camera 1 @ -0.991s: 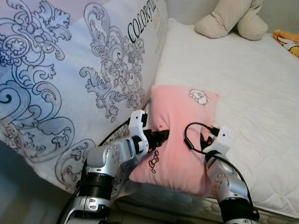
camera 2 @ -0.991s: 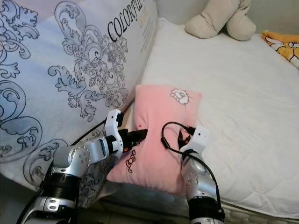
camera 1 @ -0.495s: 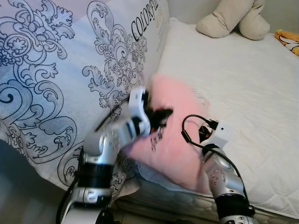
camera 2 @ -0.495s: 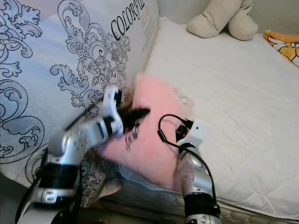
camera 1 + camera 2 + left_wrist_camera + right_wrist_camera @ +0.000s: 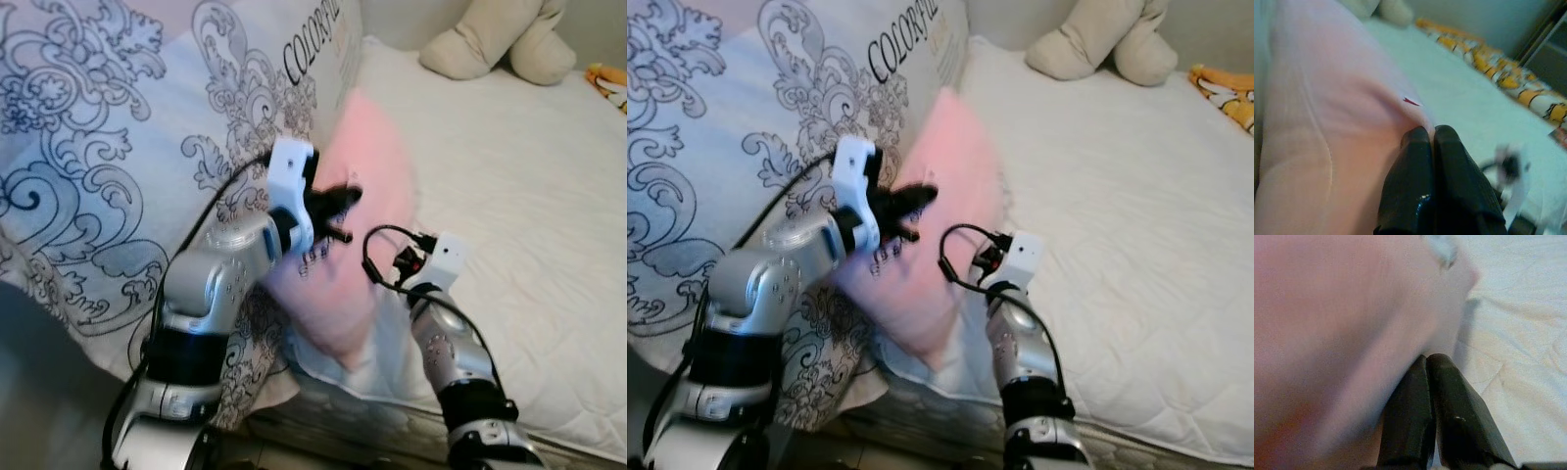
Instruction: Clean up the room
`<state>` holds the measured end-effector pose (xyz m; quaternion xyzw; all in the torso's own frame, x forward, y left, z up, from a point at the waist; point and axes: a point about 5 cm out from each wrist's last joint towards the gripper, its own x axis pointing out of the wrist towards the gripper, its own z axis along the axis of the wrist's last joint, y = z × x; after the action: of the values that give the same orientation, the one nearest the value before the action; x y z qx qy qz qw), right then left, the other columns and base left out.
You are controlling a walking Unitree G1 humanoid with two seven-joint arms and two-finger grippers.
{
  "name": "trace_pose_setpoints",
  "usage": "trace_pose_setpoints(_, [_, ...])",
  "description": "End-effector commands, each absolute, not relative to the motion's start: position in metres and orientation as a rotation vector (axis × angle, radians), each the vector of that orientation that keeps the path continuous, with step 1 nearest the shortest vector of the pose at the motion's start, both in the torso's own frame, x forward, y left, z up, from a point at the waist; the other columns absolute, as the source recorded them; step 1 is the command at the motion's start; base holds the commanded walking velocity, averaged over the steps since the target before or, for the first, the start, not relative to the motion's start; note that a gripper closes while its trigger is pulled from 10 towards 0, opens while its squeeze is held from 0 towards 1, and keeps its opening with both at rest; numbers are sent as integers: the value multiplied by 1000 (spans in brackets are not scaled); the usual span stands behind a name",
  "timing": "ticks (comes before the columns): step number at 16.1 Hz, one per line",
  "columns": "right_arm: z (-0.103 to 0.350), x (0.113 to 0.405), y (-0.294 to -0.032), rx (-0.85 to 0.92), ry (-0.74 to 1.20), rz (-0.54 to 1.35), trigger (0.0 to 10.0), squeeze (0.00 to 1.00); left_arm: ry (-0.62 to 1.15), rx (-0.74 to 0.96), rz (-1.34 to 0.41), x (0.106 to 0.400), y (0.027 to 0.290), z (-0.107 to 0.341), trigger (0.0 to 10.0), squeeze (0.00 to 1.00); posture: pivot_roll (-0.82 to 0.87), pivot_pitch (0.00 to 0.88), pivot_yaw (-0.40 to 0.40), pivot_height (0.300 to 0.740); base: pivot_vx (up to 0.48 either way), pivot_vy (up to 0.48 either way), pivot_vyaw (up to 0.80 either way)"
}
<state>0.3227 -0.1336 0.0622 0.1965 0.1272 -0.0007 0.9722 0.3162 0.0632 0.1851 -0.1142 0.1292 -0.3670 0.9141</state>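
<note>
A pink pillow is raised off the white mattress, tilted up on end and blurred. My left gripper is shut on its left edge; the left wrist view has the closed fingertips pinching pink fabric. My right gripper is shut on nothing beside the pillow's lower right side near the bed's front. In the right wrist view its black fingers are pressed together with the pink pillow right against them.
A big white cushion with blue-grey scroll print leans along the left, right behind the pillow. A beige plush toy lies at the far end of the bed, with an orange-yellow cloth at the far right.
The left arm has lifted the pink pillow from lying flat on the mattress. It now stands tilted, swung up and left toward the patterned cushion. The left arm rose most.
</note>
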Motion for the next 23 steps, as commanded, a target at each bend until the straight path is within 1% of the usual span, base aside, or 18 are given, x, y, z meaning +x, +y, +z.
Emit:
trace_pose_setpoints(1, [69,328,-135,403,223,5,0,0,289,-210,-762,311,59,183,0,0,-7,0,-32,740,0,0,0])
trace_pose_setpoints(4, [63,328,-140,387,254,45,0,0,357,-182,-679,303,62,167,0,0,-1,0,-39,740,0,0,0])
trace_pose_setpoints(7, [61,331,-147,342,253,47,0,0,303,-148,-705,297,51,173,0,0,-2,0,-41,740,0,0,0])
trace_pose_setpoints(9, [62,332,-149,316,259,59,0,0,265,-111,-712,297,48,178,0,0,-3,0,-39,740,0,0,0])
trace_pose_setpoints(10, [62,333,-149,298,265,61,0,0,243,-88,-706,298,48,180,10000,0,-3,0,-40,740,0,0,0])
trace_pose_setpoints(11, [64,334,-151,263,242,49,9176,0,208,-44,-666,302,51,184,10000,0,-2,0,-40,740,0,0,0])
trace_pose_setpoints(12, [73,335,-153,199,173,30,10000,1000,129,4,-622,308,56,190,10000,1000,-2,0,-41,740,0,0,0])
trace_pose_setpoints(13, [76,335,-154,179,149,23,10000,1000,95,25,-609,309,58,193,10000,1000,-2,0,-41,740,0,0,0])
trace_pose_setpoints(14, [86,333,-156,142,81,-1,10000,1000,-3,103,-563,314,64,200,10000,1000,-7,0,-40,740,0,0,0])
trace_pose_setpoints(15, [92,331,-156,128,44,-7,10000,1000,-45,130,-536,317,67,204,10000,1000,-9,0,-40,740,0,0,0])
trace_pose_setpoints(17, [96,328,-155,131,20,2,10000,1000,-55,123,-529,318,68,205,10000,1000,-13,0,-39,740,0,0,0])
trace_pose_setpoints(19, [92,323,-161,137,18,-27,10000,1000,-73,105,-544,312,63,205,10000,1000,-14,0,-39,740,0,0,0])
trace_pose_setpoints(20, [98,320,-166,130,-16,-55,10000,1000,-101,110,-539,311,63,206,10000,1000,-13,0,-40,740,0,0,0])
trace_pose_setpoints(21, [113,310,-170,78,-99,-77,10000,1000,-171,119,-496,307,72,209,10000,1000,-17,0,-40,740,0,0,0])
trace_pose_setpoints(22, [119,303,-172,49,-131,-81,10000,1000,-194,126,-474,304,78,208,10000,1000,-20,0,-39,740,0,0,0])
trace_pose_setpoints(23, [129,285,-177,-11,-182,-112,10000,1000,-208,136,-419,299,92,203,10000,1000,-23,0,-37,740,0,0,0])
